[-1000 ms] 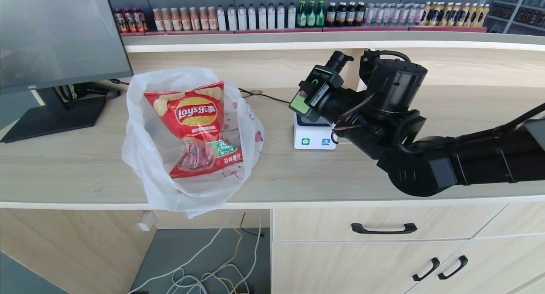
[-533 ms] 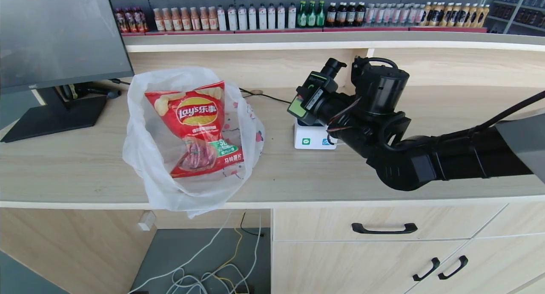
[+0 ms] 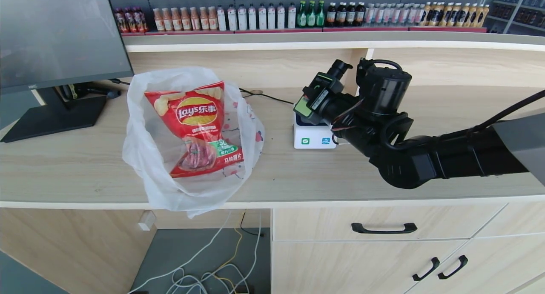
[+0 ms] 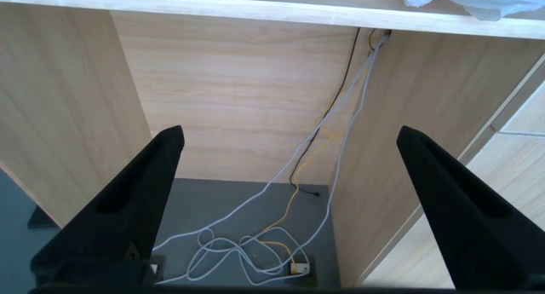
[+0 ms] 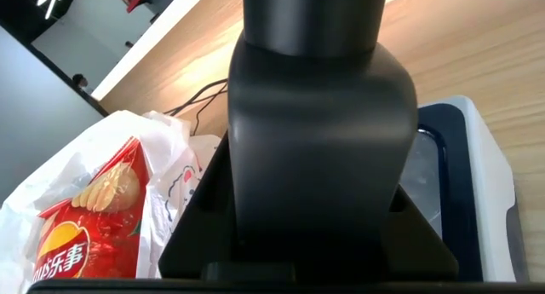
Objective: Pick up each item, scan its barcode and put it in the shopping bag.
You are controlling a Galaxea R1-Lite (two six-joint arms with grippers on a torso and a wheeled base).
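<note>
A black bottle (image 3: pixel 320 93) with a green label and a white barcode sticker hangs tilted just above the white scanner box (image 3: pixel 313 138). My right gripper (image 3: pixel 331 103) is shut on it. In the right wrist view the bottle (image 5: pixel 315 158) hides the fingers, with the scanner (image 5: pixel 477 183) beyond it. To the left on the counter stands the open translucent shopping bag (image 3: pixel 140 158) with a red bag of chips (image 3: pixel 196 128) inside. My left gripper (image 4: pixel 289 209) is open and holds nothing, low down facing the space under the counter.
A monitor (image 3: pixel 55 34) on a black stand occupies the counter's far left, with a cable (image 3: pixel 264 96) running behind the bag. A raised ledge (image 3: pixel 298 45) backs the counter. Drawers (image 3: pixel 383 228) sit below on the right, and loose cables (image 4: pixel 281 234) lie on the floor.
My right gripper with the bottle shifted slightly left over the scanner, then back to the right and a little down. The bag and chips stayed put.
</note>
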